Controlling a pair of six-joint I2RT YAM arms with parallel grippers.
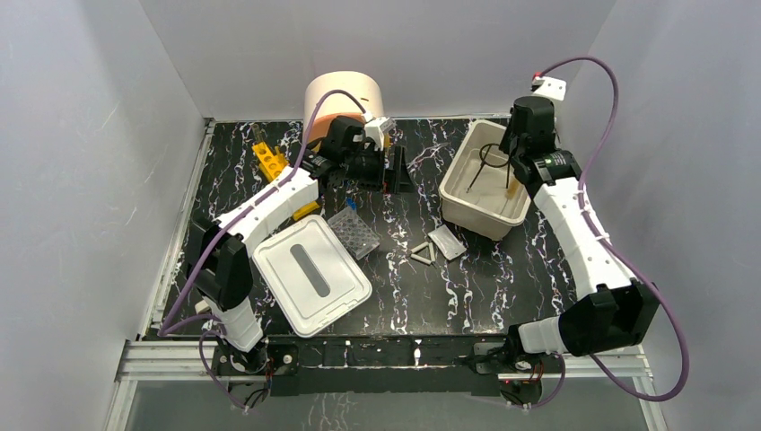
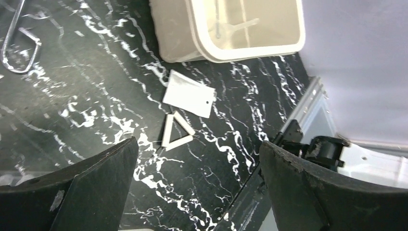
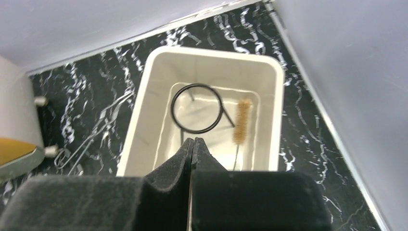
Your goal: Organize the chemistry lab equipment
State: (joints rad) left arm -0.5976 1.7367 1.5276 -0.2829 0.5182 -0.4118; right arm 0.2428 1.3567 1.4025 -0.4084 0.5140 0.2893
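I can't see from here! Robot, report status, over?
Left gripper open over table. Right gripper shut above bin. Brush in bin, white triangle loose. Nothing covering it.

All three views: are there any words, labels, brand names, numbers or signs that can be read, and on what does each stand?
None: no text can be read in any view.
White bin, its lid, the round drawer unit and the flat white piece: plain surfaces, no print showing.
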